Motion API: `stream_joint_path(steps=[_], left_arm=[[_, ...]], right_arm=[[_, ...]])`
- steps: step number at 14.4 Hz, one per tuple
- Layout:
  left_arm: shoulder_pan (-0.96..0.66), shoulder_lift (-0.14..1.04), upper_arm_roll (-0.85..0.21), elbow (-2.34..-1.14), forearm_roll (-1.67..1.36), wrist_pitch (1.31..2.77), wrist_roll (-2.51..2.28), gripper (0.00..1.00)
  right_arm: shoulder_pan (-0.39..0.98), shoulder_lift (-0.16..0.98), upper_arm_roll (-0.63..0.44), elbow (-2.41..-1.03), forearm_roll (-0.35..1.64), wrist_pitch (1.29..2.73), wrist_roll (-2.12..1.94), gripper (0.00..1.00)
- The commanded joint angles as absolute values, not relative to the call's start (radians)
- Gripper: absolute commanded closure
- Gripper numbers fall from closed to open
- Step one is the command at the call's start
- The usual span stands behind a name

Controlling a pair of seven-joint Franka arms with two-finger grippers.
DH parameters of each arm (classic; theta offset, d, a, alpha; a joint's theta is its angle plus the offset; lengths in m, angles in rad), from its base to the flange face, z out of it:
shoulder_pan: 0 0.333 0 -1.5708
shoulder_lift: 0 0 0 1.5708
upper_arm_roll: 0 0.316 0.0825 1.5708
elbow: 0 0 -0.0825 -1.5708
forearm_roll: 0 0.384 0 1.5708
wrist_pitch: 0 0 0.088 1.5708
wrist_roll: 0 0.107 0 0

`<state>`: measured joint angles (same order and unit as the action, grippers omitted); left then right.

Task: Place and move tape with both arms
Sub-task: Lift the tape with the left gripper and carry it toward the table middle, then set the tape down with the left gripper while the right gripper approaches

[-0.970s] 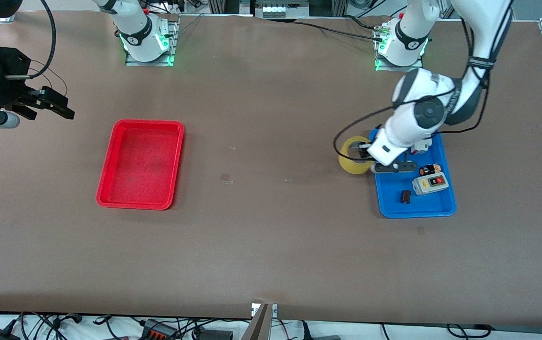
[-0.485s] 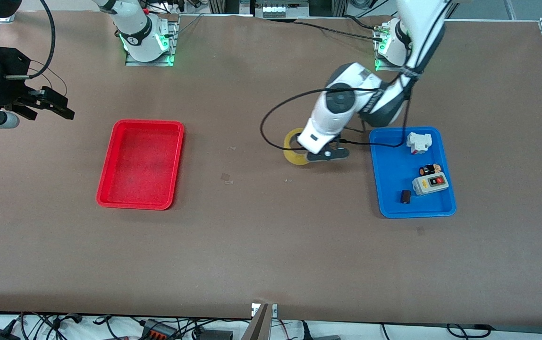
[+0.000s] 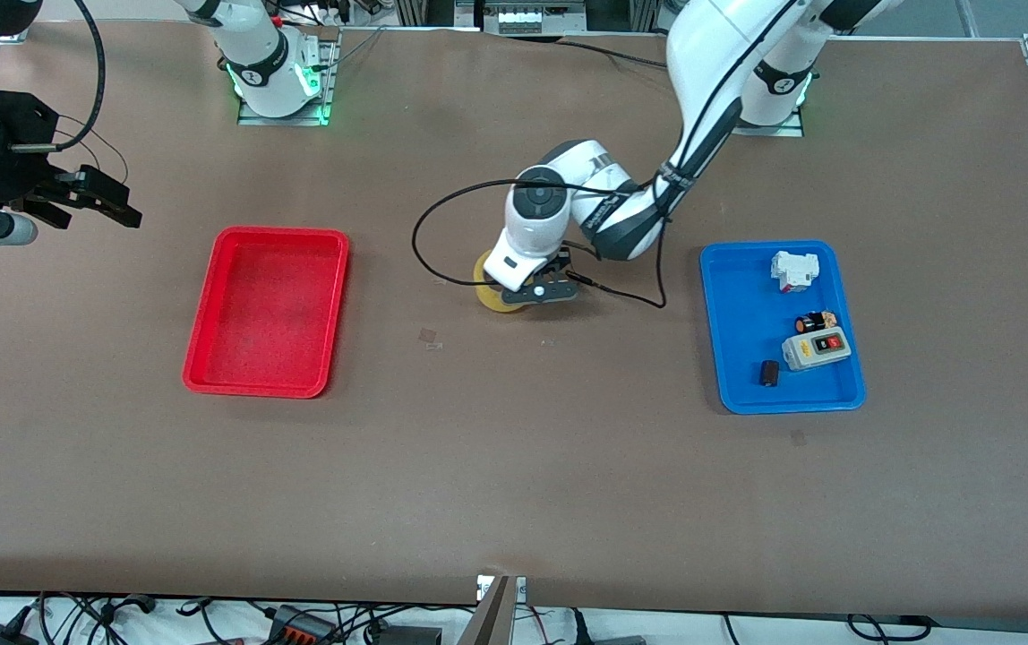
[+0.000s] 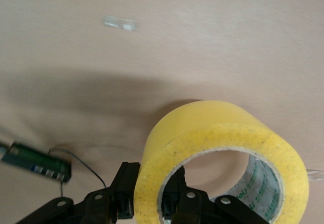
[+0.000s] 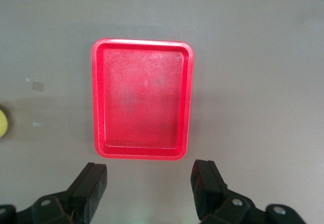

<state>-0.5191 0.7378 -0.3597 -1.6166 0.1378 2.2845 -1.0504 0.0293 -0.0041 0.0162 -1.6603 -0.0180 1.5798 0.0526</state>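
The yellow tape roll (image 3: 491, 291) hangs in my left gripper (image 3: 523, 285) over the bare middle of the table, between the red tray and the blue tray. In the left wrist view the roll (image 4: 217, 148) is large, with one finger inside its grey-lined hole and one outside; my left gripper (image 4: 152, 198) is shut on its wall. My right gripper (image 3: 89, 199) waits high over the right arm's end of the table, open and empty. In the right wrist view its gripper (image 5: 149, 186) is open above the table, and an edge of the tape (image 5: 2, 123) shows.
An empty red tray (image 3: 268, 311) lies toward the right arm's end, also in the right wrist view (image 5: 142, 100). A blue tray (image 3: 738, 358) toward the left arm's end holds a white switch box with red button (image 3: 817, 349), a white block (image 3: 792, 270) and a small dark cylinder (image 3: 769, 373).
My left arm has carried the tape from the edge of the blue tray toward the middle of the table, closer to the red tray. My right arm has not moved.
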Motion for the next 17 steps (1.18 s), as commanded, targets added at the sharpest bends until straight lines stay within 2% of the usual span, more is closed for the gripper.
stream_joint_path(steps=[1, 2, 4, 5, 6, 7, 11, 17], left_arm=[[-0.555, 0.817, -0.338, -1.481, 0.161, 2.258, -1.101, 0.78], [-0.561, 0.83, -0.337, -1.471, 0.161, 2.258, -1.103, 0.75], [-0.563, 0.839, -0.336, -1.468, 0.161, 2.258, -1.118, 0.57], [-0.564, 0.839, -0.336, -1.468, 0.161, 2.258, -1.121, 0.41], [-0.565, 0.839, -0.334, -1.468, 0.164, 2.26, -1.121, 0.07], [-0.561, 0.838, -0.331, -1.468, 0.163, 2.258, -1.123, 0.0], [-0.514, 0.79, -0.324, -1.467, 0.166, 2.22, -1.124, 0.0], [-0.416, 0.56, -0.336, -1.471, 0.172, 1.89, -1.108, 0.0]], right_arm=[[0.028, 0.003, 0.014, -1.655, -0.003, 1.585, 0.041, 0.02], [0.028, 0.008, 0.015, -1.655, -0.003, 1.589, 0.043, 0.02], [0.031, 0.011, 0.015, -1.655, -0.003, 1.598, 0.044, 0.02], [0.034, 0.011, 0.017, -1.655, -0.003, 1.6, 0.049, 0.02], [0.043, 0.011, 0.017, -1.655, -0.002, 1.6, 0.051, 0.02], [0.055, 0.009, 0.017, -1.655, -0.002, 1.598, 0.052, 0.02], [0.113, 0.011, 0.017, -1.655, 0.0, 1.615, 0.054, 0.02], [0.303, 0.072, 0.017, -1.657, 0.038, 1.706, 0.263, 0.02]])
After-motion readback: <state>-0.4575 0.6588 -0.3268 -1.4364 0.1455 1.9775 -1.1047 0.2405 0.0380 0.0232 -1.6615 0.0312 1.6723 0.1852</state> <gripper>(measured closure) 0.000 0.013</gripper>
